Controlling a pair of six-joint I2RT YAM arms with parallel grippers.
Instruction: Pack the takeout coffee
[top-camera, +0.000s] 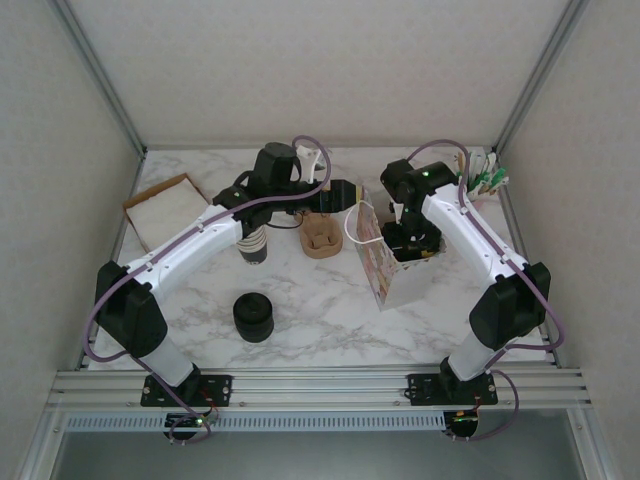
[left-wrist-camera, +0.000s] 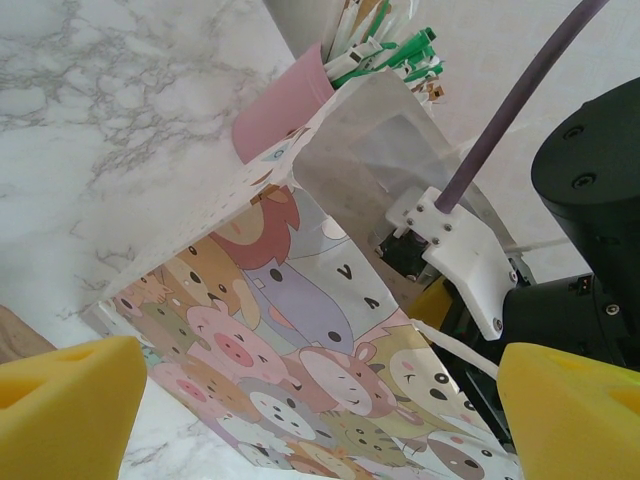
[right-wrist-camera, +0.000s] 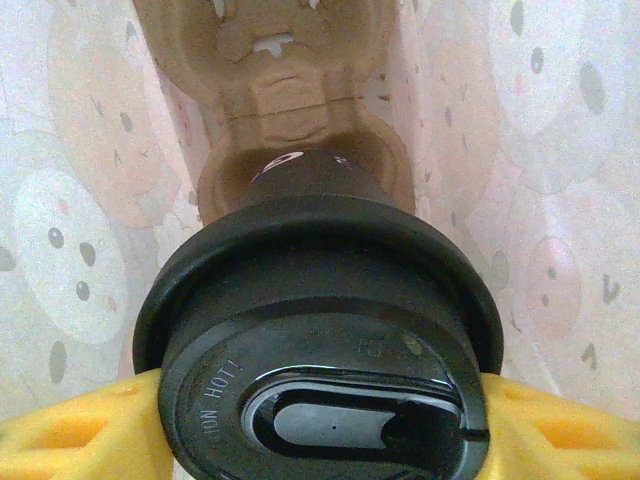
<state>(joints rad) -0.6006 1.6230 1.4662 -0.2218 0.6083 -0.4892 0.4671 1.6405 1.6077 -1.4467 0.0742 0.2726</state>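
**Coffee's inside the bag, right claw has it by the lid**

The right gripper is down inside the cartoon-animal paper bag. Its yellow fingers are clamped on either side of the takeout coffee, right at the black lid. You can even read the "hot" warning on top.

The cup is upright, dark wall below the lid, with the bag's printed walls close on both sides. Below it sits a brown cardboard carrier at the bottom of the bag. The lid blocks the view, so I honestly can't tell if the cup's base is seated in the carrier's well or just above it.

The left gripper sits just outside the bag's left face. Its jaws are spread wide with nothing between them, and it looks straight at the pigs and bears printed on the bag. Past the bag's far corner there's a pink cup stuffed with white and green-tipped sticks.

Out on the marble table, a squat stack of lids sits well left of the bag. A stack of cups pokes out from under the left arm.
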